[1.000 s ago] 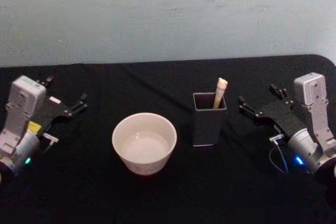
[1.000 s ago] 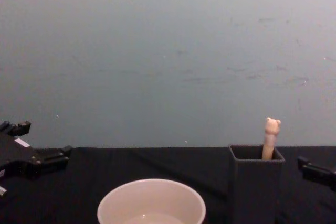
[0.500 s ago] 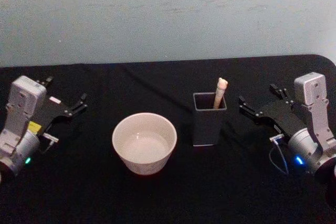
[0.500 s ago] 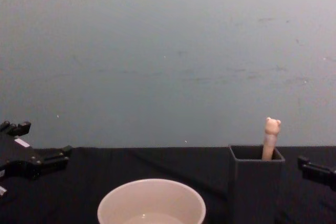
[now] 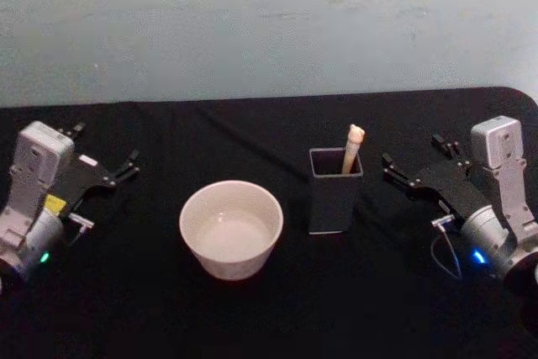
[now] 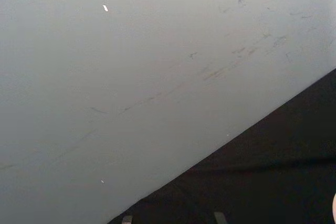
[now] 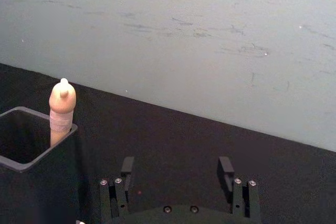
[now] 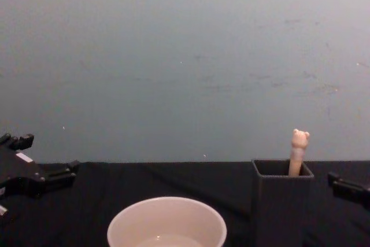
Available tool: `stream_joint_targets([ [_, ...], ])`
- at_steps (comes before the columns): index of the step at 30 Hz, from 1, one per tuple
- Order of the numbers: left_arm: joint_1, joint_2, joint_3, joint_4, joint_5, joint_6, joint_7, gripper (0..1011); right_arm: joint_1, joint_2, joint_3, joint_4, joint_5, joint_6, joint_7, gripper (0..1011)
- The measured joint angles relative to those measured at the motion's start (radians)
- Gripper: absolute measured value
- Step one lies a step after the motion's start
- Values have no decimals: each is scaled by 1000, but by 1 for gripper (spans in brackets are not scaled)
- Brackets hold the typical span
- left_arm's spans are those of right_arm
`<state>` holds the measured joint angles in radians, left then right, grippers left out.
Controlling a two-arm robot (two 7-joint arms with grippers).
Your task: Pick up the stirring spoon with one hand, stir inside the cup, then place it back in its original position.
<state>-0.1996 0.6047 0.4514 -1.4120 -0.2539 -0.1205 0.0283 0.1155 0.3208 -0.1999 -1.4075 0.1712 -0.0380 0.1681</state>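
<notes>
Head view shows the stirring spoon (image 5: 353, 148) standing in the dark grey holder (image 5: 334, 192), its pale handle leaning against the far right corner and poking above the rim. The cream-white cup (image 5: 231, 229) sits just to the left of the holder on the black counter (image 5: 252, 132), a small gap between them. The right hand (image 5: 414, 172) rests low to the right of the holder, apart from it, its fingers (image 7: 226, 172) spread with nothing between them. The left hand (image 5: 102, 167) lies near the counter's left edge, well away from the cup, fingers parted and empty. From the chest view the spoon's little bear head (image 8: 299, 139) rises over the holder's rim.
</notes>
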Motion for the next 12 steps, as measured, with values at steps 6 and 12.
stream_joint_targets([
  [6,0,0,0,0,0,0,0,1001,0,0,0,0,0,0,0,1000],
  [12,0,0,0,0,0,0,0,1001,0,0,0,0,0,0,0,1000],
])
